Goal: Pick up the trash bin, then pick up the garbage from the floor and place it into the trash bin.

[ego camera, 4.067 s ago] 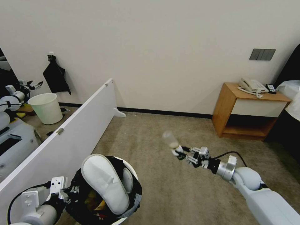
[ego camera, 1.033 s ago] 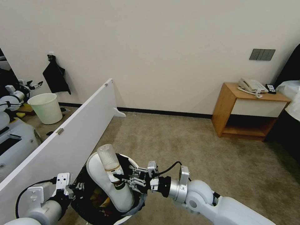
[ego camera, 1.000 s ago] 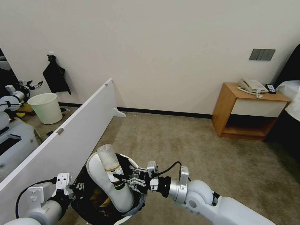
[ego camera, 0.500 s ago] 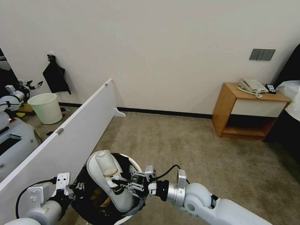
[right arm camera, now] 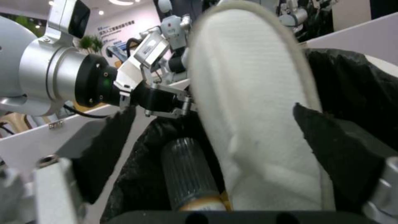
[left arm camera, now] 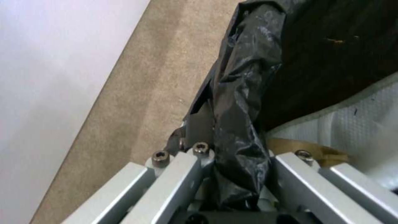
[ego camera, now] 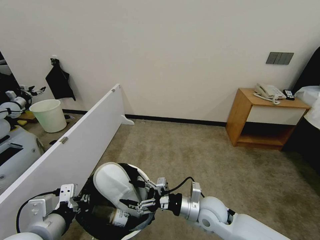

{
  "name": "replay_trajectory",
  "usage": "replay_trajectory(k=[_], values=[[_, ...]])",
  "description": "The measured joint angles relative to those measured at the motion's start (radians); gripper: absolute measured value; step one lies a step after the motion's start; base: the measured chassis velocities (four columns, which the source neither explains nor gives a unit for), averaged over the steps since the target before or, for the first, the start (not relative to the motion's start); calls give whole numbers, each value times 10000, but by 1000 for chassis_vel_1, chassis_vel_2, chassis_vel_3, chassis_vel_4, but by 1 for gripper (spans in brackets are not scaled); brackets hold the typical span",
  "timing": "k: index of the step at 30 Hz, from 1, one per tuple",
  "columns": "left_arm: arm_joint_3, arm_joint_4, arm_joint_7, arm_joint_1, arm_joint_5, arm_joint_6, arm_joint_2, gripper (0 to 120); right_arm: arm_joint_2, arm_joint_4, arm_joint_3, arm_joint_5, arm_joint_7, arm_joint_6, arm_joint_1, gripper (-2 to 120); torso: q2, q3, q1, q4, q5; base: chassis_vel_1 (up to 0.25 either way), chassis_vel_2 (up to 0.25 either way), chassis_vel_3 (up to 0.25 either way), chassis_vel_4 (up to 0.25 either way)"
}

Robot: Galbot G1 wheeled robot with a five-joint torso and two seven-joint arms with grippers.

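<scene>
Head view: bottle [ego camera: 117,216] and slipper [ego camera: 113,186] in trash bin [ego camera: 141,174]

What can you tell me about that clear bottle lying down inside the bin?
The bottle is clear ribbed plastic with a pale printed label band. It lies on its side inside the trash bin, against the black liner and beside a white slipper that sticks up out of the bin. The open right gripper hovers just above, not touching it. Its cap end is hidden.
</scene>
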Motion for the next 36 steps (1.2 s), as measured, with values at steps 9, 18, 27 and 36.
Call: replay_trajectory(k=[9,18,27,36], values=[[-15,-16,-14,39,-87,0,5,2,-24,64,64,-6,-8,10,-91,100,0,0,0,0,0,0,0,0,0],[-13,51,-35,57,-70,0,-35,2,36,446,756,-7,501,491,-68,100,0,0,0,1,0,0,0,0,0],[-154,64,-31,-16,-92,0,-46,2,-328,337,2382,-417,2712,1892,-587,100,0,0,0,-2,1,0,0,0,0],[-225,133,34,-180,-4,0,-252,2,-817,999,4570,-1989,5923,2291,-2366,100,0,0,0,1,1,0,0,0,0]])
